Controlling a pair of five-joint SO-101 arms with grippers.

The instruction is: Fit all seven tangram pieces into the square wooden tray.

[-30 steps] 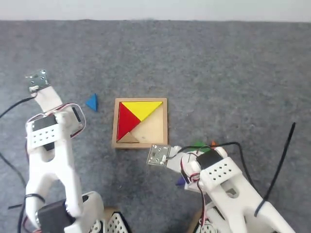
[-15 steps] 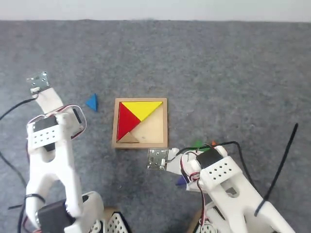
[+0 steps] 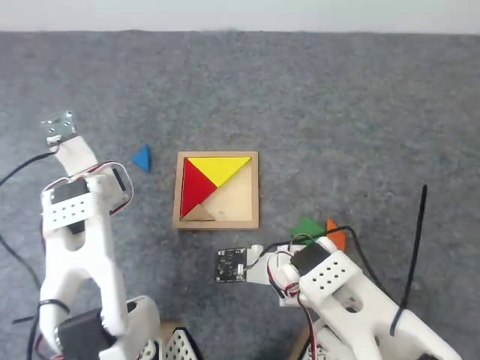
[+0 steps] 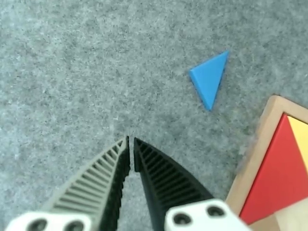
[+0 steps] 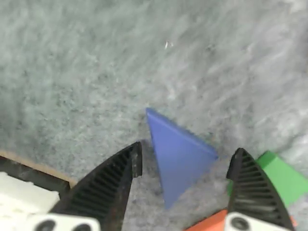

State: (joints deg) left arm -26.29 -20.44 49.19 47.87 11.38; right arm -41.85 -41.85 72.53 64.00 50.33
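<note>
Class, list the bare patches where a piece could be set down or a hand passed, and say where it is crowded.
Free: the grey mat beyond the tray, and the tray's bare wooden corner beside the red triangle. Crowded: around the open right gripper, where the indigo triangle, green piece and orange piece cluster.

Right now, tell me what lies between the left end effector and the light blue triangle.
Nothing but bare grey carpet: the left wrist view shows the left end effector and the light blue triangle apart.
</note>
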